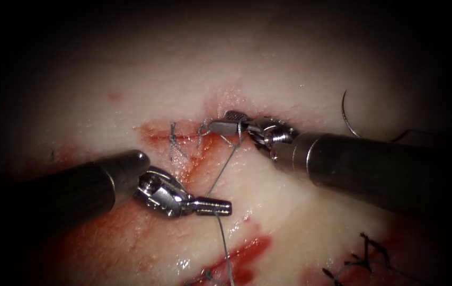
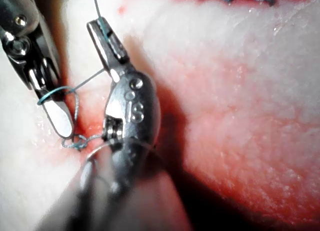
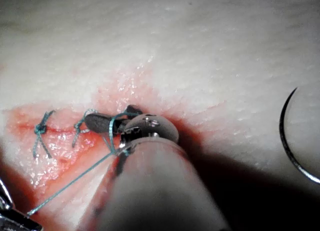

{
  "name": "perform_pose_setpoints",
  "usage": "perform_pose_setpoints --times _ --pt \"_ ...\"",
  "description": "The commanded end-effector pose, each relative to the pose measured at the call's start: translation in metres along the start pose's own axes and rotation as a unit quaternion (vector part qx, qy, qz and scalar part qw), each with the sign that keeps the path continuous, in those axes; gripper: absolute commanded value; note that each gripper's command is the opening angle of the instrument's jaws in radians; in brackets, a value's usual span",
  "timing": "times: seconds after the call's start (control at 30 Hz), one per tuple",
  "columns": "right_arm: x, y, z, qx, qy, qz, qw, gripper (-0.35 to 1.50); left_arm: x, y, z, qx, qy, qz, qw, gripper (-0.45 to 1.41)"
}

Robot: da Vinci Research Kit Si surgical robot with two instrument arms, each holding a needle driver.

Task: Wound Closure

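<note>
The needle (image 1: 348,114) lies free on the tissue (image 1: 300,212) right of the cut (image 1: 196,151), its curve standing roughly upright, near the right shaft. The left hand (image 1: 220,207) lies level, pointing right, clamped on the thread (image 1: 226,164). The right hand (image 1: 226,123) points left over the cut with one loop round its slightly parted tips, beside two tied stitches (image 1: 174,139).

A surgical training bench: pork-belly tissue (image 1: 289,222) with a stitched cut (image 1: 183,139) under an endoscope.
</note>
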Motion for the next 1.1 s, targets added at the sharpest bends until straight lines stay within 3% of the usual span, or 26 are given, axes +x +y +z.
perform_pose_setpoints --times 0.03,0.4,0.87,0.9,1.0,1.1 --pt "0.0 -0.0003 0.0009 0.002 0.0 0.002 1.0 1.33 -0.0007 -0.0004 0.0004 -0.001 0.0 0.001 1.0 -0.45" --pt "0.0015 0.0009 -0.0005 0.001 0.011 0.037 0.999 1.28 -0.0008 -0.0002 0.0005 -0.003 0.003 -0.003 1.0 -0.45" --pt "0.0002 0.0001 0.0009 0.003 -0.006 0.07 0.998 1.23 -0.0009 0.0002 0.0009 -0.008 0.006 -0.001 1.0 -0.45" --pt "-0.0003 0.0004 0.0008 -0.002 -0.015 0.066 0.998 0.99 -0.0009 0.0002 0.0009 -0.008 0.006 -0.001 1.0 -0.45" --pt "-0.0011 0.0009 0.0001 -0.021 -0.042 0.059 0.997 -0.35 -0.0009 0.0002 0.0009 -0.008 0.006 -0.001 1.0 -0.45" --pt "-0.0008 0.0007 -0.0001 -0.018 -0.045 0.061 0.997 -0.35 -0.0009 0.0002 0.0009 -0.008 0.006 -0.001 1.0 -0.45"
